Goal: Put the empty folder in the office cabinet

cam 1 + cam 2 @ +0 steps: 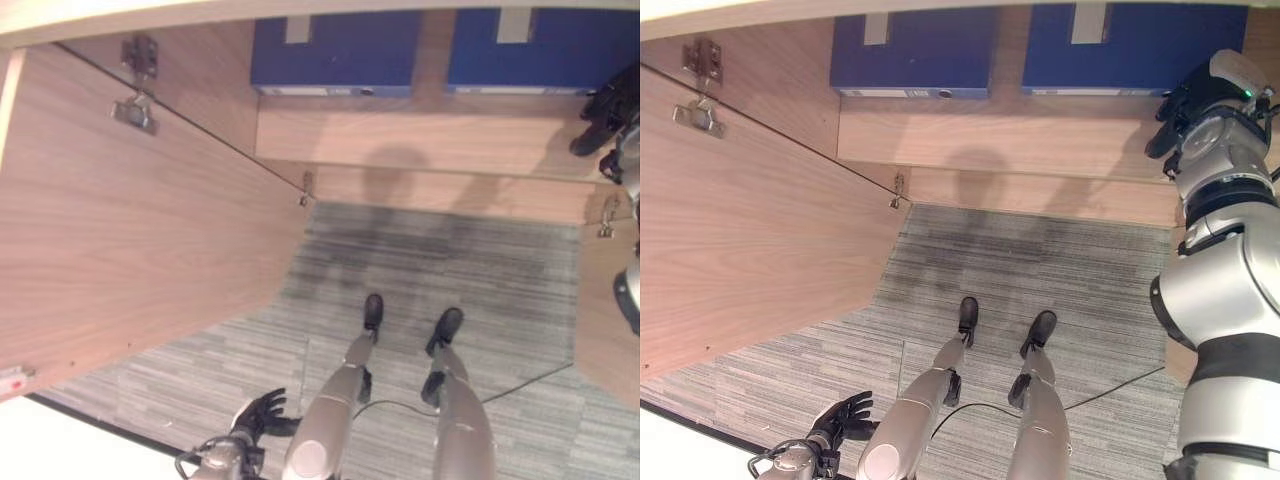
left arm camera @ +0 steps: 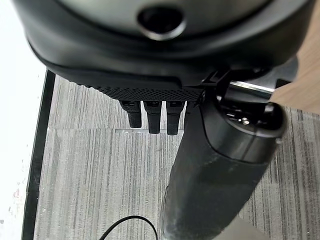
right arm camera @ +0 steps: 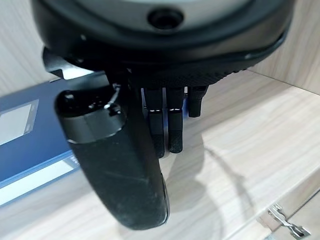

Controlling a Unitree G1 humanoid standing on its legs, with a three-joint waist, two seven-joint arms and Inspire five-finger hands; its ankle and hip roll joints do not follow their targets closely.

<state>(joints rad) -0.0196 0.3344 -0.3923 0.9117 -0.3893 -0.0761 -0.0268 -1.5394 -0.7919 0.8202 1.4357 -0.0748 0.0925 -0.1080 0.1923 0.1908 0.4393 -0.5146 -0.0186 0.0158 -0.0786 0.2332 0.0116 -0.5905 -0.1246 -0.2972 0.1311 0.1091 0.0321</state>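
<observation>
- Two flat dark-blue folders lie side by side on the light wood shelf [image 1: 990,135] of the open office cabinet: the left blue folder [image 1: 912,52] and the right blue folder [image 1: 1135,48], each with a pale label strip along its near edge.
- A gap of bare wood separates the two folders.
- The right hand [image 1: 1188,105] is raised at the cabinet's right side, just beside the right folder's near corner. In its wrist view its fingers [image 3: 167,127] hang relaxed above the bare shelf and hold nothing, with that folder off to one side.
- The left hand [image 1: 262,412] hangs low beside the body over the grey striped carpet [image 1: 440,260]; its fingers are loosely spread and empty.
- The light wood cabinet door [image 1: 130,230] stands swung open on the left, with a metal hinge [image 1: 135,100] near its top.
- A second small metal hinge [image 1: 306,190] sits at the lower front corner of the cabinet.
</observation>
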